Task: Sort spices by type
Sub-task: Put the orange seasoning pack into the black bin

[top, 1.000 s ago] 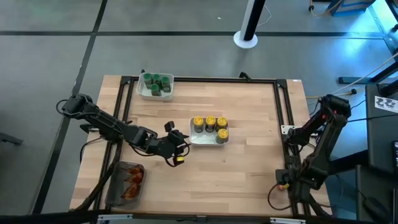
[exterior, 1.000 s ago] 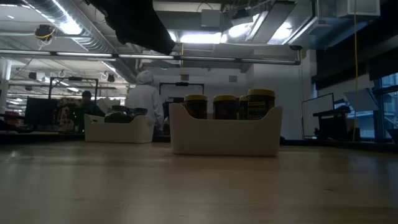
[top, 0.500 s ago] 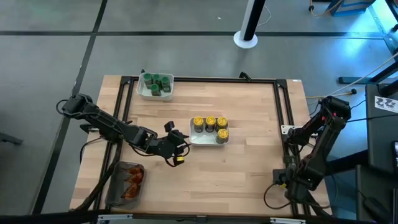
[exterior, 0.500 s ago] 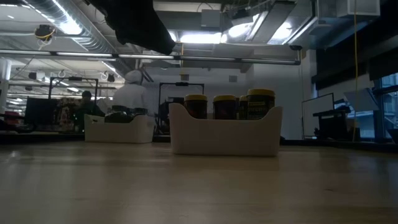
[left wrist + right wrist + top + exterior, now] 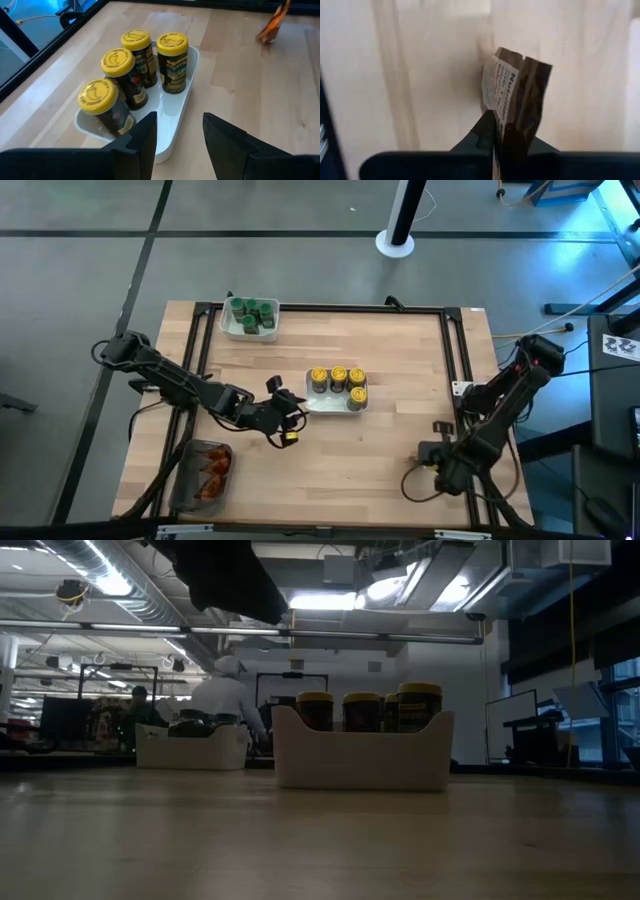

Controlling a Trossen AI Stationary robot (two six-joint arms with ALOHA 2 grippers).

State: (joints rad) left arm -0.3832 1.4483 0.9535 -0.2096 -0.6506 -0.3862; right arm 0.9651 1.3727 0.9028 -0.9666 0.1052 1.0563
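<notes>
My right gripper (image 5: 428, 453) is over the table's near right part, pointing down. It is shut on a small packet (image 5: 517, 95) with a white printed label; in the left wrist view the packet (image 5: 272, 25) looks orange. My left gripper (image 5: 180, 135) hovers open just left of a white tray (image 5: 335, 406), with nothing between its fingers. That tray holds several yellow-lidded jars (image 5: 117, 62). Green-lidded jars stand in another white tray (image 5: 250, 317) at the far left. A clear tub (image 5: 205, 470) at the near left holds red-orange packets. My right gripper pinches the packet between its two fingers at one end (image 5: 506, 127), coming from above with the fingers pointing down. The rest of the packet sticks out past the fingertips toward the tabletop, bent along a crease. I cannot tell whether its far end touches the wood.
Black rails (image 5: 455, 360) frame the wooden tabletop. Bare wood lies between the yellow-jar tray and my right gripper (image 5: 390, 430). In the low view a person (image 5: 230, 695) moves in the room behind the table.
My right arm has swung in from the table's right edge toward the left, and its gripper is now over the wood. My left arm has kept still. The person in the room behind has shifted sideways.
</notes>
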